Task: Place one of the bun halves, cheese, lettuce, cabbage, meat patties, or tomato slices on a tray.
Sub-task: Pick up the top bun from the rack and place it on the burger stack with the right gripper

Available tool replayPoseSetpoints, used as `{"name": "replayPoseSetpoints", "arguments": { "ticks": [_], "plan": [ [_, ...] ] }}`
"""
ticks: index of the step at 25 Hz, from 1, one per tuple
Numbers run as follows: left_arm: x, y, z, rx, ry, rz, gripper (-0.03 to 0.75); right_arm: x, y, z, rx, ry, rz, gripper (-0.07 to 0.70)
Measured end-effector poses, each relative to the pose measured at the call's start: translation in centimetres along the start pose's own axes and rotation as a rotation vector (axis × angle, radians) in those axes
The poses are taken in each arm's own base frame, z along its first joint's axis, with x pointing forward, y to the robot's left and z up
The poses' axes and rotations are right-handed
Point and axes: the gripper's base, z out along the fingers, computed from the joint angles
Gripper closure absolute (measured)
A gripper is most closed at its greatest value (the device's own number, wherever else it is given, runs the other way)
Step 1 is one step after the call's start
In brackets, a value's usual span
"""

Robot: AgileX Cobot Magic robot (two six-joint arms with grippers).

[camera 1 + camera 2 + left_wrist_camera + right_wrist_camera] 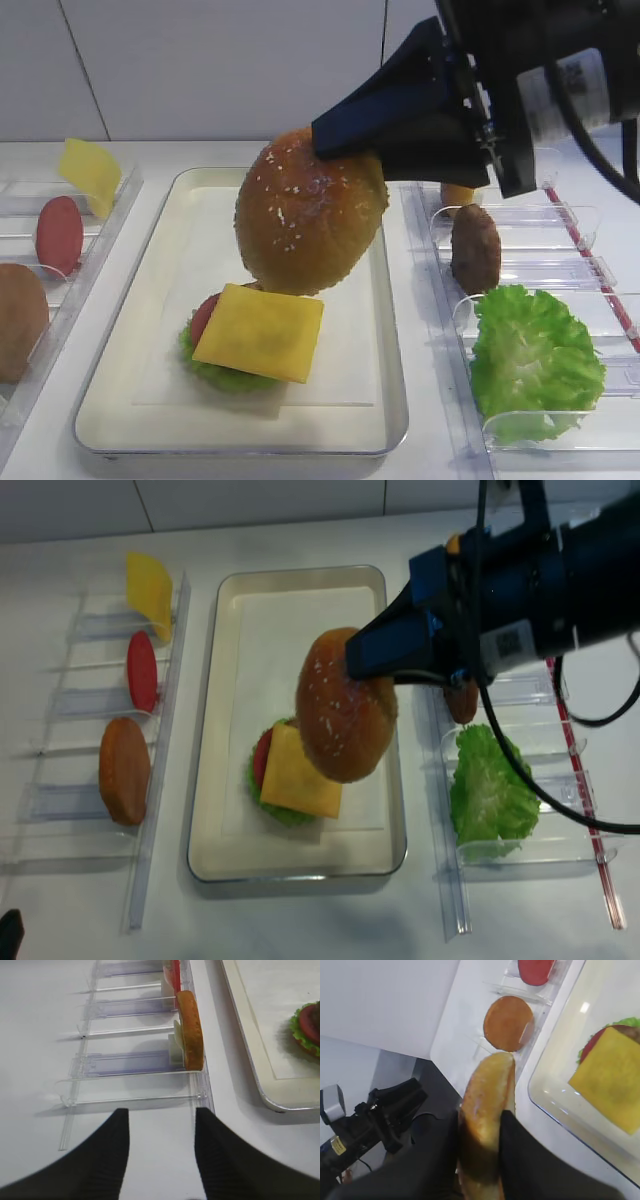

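I am holding the domed bun top on edge in the right gripper, its jaws pinching the rim from both sides, above the tray and just over the cheese slice topping the lettuce-and-tomato stack. The bun is looking glossy and stiff, probably light, so it could be slipping; gripping deeper across the rim seems safest. The left gripper is hanging spread, holding nothing.
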Motion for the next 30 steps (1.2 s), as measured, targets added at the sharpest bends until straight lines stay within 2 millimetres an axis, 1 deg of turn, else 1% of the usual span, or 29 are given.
{"name": "replayPoseSetpoints", "arguments": {
  "ticks": [4,11,14,18,30],
  "plan": [
    [0.0,0.0,0.0,0.000,0.000,0.000,0.390,0.4,-1.0,0.7,-0.055,0.004,0.038,0.412],
    [0.0,0.0,0.0,0.000,0.000,0.000,0.390,-0.5,-2.4,2.4,-0.185,0.034,0.087,0.414],
    [0.0,0.0,0.0,0.000,0.000,0.000,0.390,-1.2,-3.8,3.5,-0.215,0.023,0.125,0.414],
    [0.0,0.0,0.0,0.000,0.000,0.000,0.390,-1.8,-6.0,4.9,-0.213,0.018,0.189,0.414],
    [0.0,0.0,0.0,0.000,0.000,0.000,0.390,-2.1,-10.9,7.8,-0.183,0.036,0.347,0.417]
  ]
}}
